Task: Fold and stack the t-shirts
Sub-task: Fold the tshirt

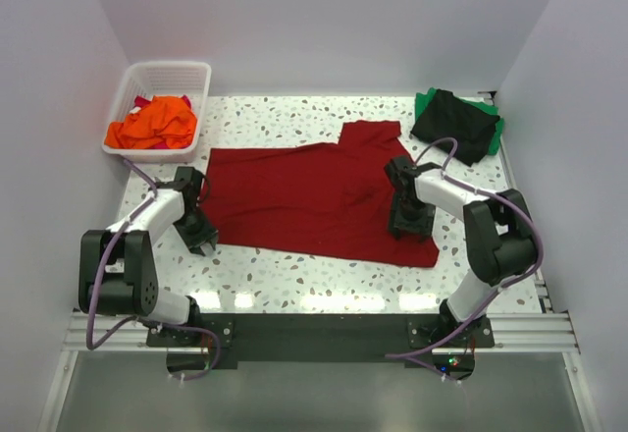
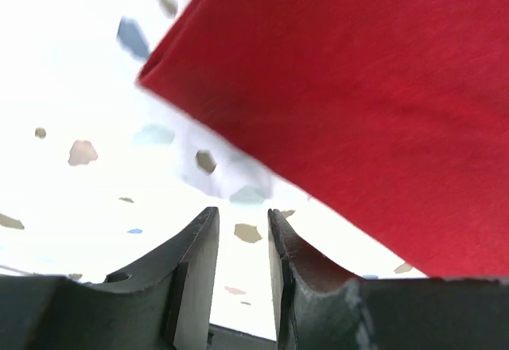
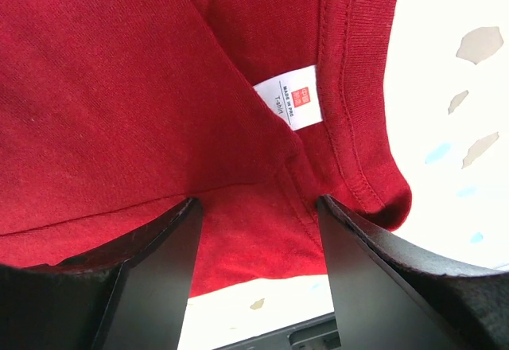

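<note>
T-shirt (image 1: 314, 196), dark red, lies spread out, creased, white neck label (image 3: 290, 99) showing.

five t-shirts (image 1: 285, 206): dark red (image 1: 334, 191), black (image 1: 453, 123), green (image 1: 498, 133), orange (image 1: 157, 123), crimson; one basket (image 1: 167, 67).

From above, the light is bright and even, falling from overhead. The white walls wash pale, and the speckled table (image 1: 294, 280) carries soft glare patches along its near edge. My arms throw only short, faint shadows. The dark red t-shirt (image 1: 314, 196) is evenly lit, its folds barely shaded.

In my left wrist view the table is blown out almost to pure white. The shirt's edge is soft and out of focus, and my left gripper (image 2: 242, 216) is a dull, blurred grey.

In my right wrist view the weave and the label (image 3: 290, 99) are sharp. The table at right is overexposed, and my right gripper (image 3: 258, 203) is nearly black, its detail lost.
</note>
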Available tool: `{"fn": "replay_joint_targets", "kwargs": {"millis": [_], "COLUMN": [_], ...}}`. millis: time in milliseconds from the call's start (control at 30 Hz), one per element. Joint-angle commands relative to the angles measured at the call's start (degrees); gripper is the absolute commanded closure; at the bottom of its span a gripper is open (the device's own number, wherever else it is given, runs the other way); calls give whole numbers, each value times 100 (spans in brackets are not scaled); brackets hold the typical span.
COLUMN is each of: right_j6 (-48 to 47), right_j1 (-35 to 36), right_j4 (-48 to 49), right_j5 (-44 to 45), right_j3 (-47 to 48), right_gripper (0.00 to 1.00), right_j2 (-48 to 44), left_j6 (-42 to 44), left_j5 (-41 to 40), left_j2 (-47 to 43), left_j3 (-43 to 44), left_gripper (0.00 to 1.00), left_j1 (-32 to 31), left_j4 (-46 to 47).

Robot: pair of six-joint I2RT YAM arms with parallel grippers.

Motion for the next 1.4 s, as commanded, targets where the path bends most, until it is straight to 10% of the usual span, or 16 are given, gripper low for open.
{"fn": "replay_joint_targets", "kwargs": {"millis": [0,533,1367], "right_j6": [-149,-79,-219], "right_j1": [-100,-109,-109], "right_j4": [-556,-925,-574], "right_j5": [389,574,117], "right_j3": [-458,59,157], "right_gripper": [36,37,39], "right_j2": [229,-703,-325], "left_j6": [-226,124,-130], "left_j5": [174,-151,-1275], "left_j2": [-413,-1425,464], "left_j3": [-179,795,225], "left_gripper": [64,65,65], "left_j1": [43,-63,-485], "left_j4": [-309,-275,210]}}
